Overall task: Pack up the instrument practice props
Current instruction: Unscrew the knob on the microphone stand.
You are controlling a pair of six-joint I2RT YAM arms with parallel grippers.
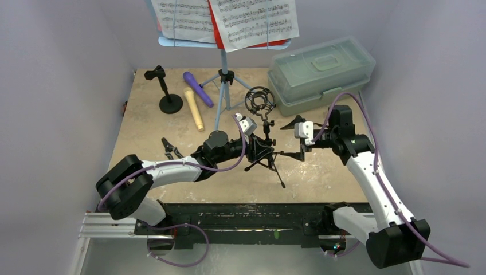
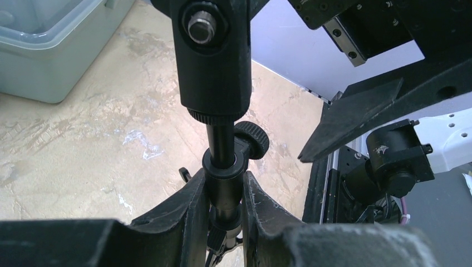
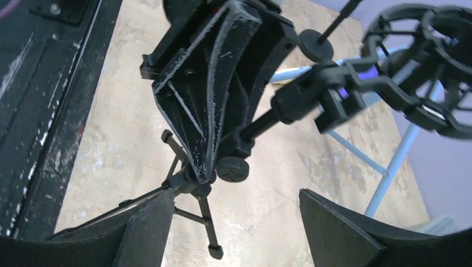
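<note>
The table (image 1: 146, 134) lies under both grippers. Beyond the right gripper (image 3: 232, 201) and a little to its right sits the grey-green lidded box (image 1: 321, 71), closed, at the far right corner. Beyond the left gripper (image 2: 224, 192) and slightly to its left stands the pale-blue music rack (image 1: 224, 83) on its tripod legs, with sheet-music pages (image 1: 255, 20) on its shelf: white printed ones in front, a red-pink one showing behind.

The tripod mic holder (image 1: 259, 102) stands between the two grippers. The left gripper is clamped on its black stem, one finger (image 2: 192, 208) pressed to each side just below the thumbscrew collar, and the ring cage rises above and beyond that grip. The right gripper faces it from the holder's right, jaws spread wide with nothing between them. One of its fingers (image 3: 147, 222) may be touching a folded-out leg, though the wrist view is too tight to say.

Well to the left of the left gripper, and farther back, stands the round-base mic holder (image 1: 170, 103), upright. Between it and the rack's legs lie two toy microphones: the tan microphone (image 1: 193, 109) nearer the gripper, the purple microphone (image 1: 198, 89) just beyond it.
</note>
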